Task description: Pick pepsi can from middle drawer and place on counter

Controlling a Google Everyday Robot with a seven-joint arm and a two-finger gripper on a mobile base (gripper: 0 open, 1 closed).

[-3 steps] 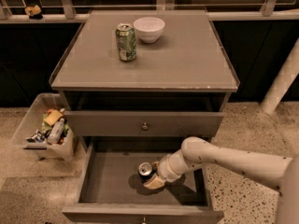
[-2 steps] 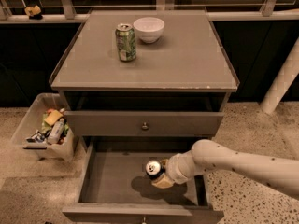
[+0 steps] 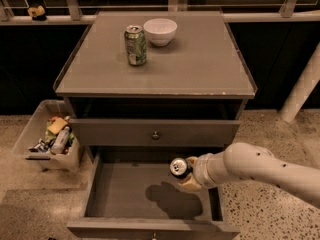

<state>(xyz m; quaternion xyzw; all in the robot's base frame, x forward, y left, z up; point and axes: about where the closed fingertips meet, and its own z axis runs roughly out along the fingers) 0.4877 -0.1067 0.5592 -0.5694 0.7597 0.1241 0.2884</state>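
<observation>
The pepsi can (image 3: 179, 167), dark with a silver top, hangs in my gripper (image 3: 186, 175) above the right part of the open middle drawer (image 3: 125, 194). The gripper is shut on the can and lifted clear of the drawer floor, where its shadow falls. My white arm (image 3: 250, 170) comes in from the right. The counter (image 3: 200, 64) is the grey cabinet top above, well higher than the can.
A green patterned can (image 3: 135, 45) and a white bowl (image 3: 160, 31) stand at the back of the counter. A closed drawer front with a knob (image 3: 155, 134) sits above the open drawer. A clear bin of clutter (image 3: 47, 141) is on the floor at left.
The gripper has risen out of the drawer with the pepsi can, moving up and slightly right; the can now hangs above the drawer floor.
</observation>
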